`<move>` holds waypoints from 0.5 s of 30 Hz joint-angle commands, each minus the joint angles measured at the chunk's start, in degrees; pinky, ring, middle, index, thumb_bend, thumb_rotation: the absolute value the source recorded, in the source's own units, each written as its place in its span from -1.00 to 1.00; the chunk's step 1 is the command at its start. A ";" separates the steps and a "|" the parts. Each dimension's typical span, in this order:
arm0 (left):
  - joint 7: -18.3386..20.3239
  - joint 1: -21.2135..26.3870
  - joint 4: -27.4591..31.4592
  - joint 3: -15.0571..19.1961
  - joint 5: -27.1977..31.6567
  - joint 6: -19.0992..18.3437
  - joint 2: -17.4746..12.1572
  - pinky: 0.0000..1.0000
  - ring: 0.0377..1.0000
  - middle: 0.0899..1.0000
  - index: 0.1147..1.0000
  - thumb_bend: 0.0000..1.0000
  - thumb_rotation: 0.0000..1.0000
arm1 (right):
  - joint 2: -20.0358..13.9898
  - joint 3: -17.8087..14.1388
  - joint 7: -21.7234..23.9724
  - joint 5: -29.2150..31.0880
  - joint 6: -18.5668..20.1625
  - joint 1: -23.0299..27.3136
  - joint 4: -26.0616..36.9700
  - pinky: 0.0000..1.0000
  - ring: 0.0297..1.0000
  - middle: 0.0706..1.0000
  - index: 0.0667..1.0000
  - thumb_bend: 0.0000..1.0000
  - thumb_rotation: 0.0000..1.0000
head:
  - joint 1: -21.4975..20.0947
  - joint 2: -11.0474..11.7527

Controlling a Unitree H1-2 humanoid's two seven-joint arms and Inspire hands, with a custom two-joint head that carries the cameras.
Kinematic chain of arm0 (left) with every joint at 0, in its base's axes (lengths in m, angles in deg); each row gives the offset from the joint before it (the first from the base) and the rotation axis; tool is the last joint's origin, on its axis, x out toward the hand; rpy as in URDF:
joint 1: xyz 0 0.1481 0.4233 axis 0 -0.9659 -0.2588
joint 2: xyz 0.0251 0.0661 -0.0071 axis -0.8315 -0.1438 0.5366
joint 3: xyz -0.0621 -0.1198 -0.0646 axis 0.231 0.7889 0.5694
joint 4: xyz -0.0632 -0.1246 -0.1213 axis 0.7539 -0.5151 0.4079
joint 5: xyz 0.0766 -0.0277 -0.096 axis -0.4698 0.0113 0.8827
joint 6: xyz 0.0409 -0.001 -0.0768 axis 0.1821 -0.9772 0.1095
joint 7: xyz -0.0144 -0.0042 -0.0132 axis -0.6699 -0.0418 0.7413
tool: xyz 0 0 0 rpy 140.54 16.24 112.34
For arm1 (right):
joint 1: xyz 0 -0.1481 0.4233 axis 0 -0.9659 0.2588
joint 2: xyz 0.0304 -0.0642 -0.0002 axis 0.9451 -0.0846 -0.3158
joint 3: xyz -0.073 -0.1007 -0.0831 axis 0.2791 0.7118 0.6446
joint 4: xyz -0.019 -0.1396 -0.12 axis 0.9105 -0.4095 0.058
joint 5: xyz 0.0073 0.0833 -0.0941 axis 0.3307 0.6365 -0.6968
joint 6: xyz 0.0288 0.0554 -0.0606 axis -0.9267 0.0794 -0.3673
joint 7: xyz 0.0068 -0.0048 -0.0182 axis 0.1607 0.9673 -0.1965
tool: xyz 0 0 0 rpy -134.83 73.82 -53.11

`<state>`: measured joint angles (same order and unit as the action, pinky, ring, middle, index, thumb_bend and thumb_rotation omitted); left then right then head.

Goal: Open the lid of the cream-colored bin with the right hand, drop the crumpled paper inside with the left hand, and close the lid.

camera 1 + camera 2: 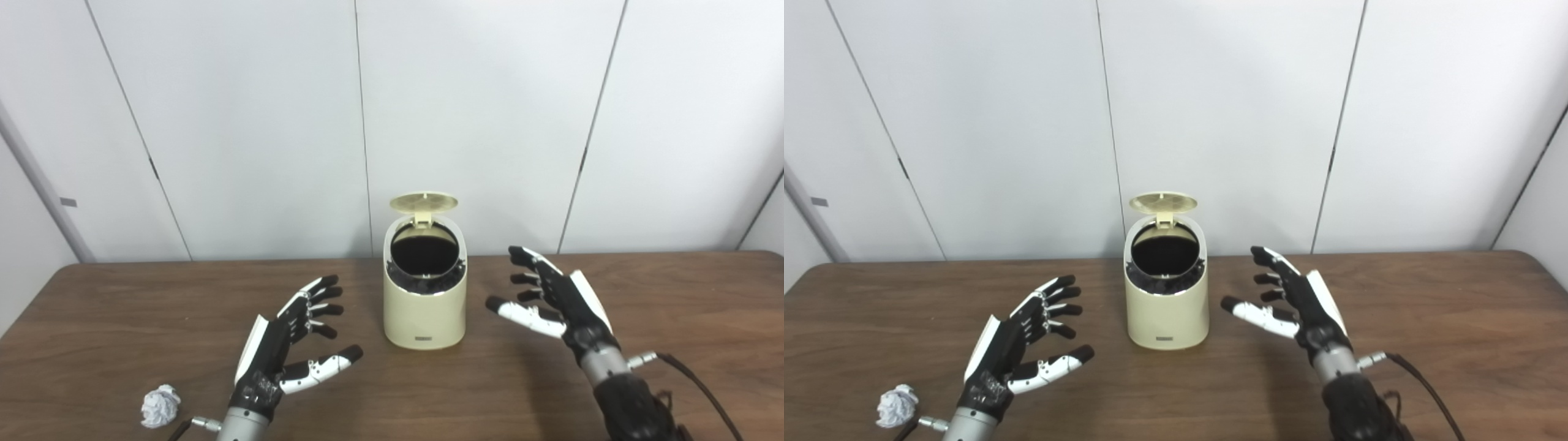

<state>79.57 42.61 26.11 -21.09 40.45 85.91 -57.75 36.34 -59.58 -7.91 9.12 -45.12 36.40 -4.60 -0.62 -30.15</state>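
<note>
Bin lid up, crumpled paper on table

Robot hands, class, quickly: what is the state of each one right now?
Left robot hand: open, holding nothing; the paper ball lies on the table beside it.
Right robot hand: open, holding nothing, beside the bin.

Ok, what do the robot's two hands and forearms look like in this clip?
Both the left hand and the right hand have black fingers and palms, a white plate on the back and a white thumb segment with a black tip. Each sits on a silver metal wrist cuff with a small plug. The right forearm is black, with a dark cable trailing from its wrist.
</note>
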 commanded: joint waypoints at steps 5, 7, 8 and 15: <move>-0.88 1.23 1.64 -0.15 -0.92 1.97 0.14 0.16 0.46 0.62 0.71 0.48 -0.60 | -1.58 -0.68 -0.44 2.59 -7.52 -2.09 1.48 0.31 0.57 0.76 0.76 0.61 0.03 | 4.95 0.69; -1.21 1.22 1.69 -0.38 -1.41 1.89 0.61 0.16 0.46 0.61 0.71 0.49 -0.60 | -2.26 -0.99 -0.19 3.76 -9.40 -2.62 0.63 0.35 0.61 0.78 0.78 0.60 -0.04 | 7.89 0.94; -1.47 1.19 1.76 -0.62 -1.67 1.63 1.11 0.16 0.46 0.61 0.70 0.49 -0.61 | -2.70 -1.26 -0.07 4.48 -10.45 -2.99 0.16 0.35 0.62 0.78 0.78 0.59 -0.05 | 12.08 1.48; -3.45 1.50 -0.03 -2.37 -3.77 1.92 4.86 0.14 0.47 0.62 0.69 0.50 -0.65 | -5.60 -2.32 2.37 7.44 -9.96 -4.53 -0.58 0.59 0.76 0.87 0.86 0.52 -0.38 | 23.70 3.95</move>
<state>77.12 42.53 25.79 -23.27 37.52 85.90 -53.12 31.52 -61.21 -5.87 15.55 -53.91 30.88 -6.67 21.53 -26.54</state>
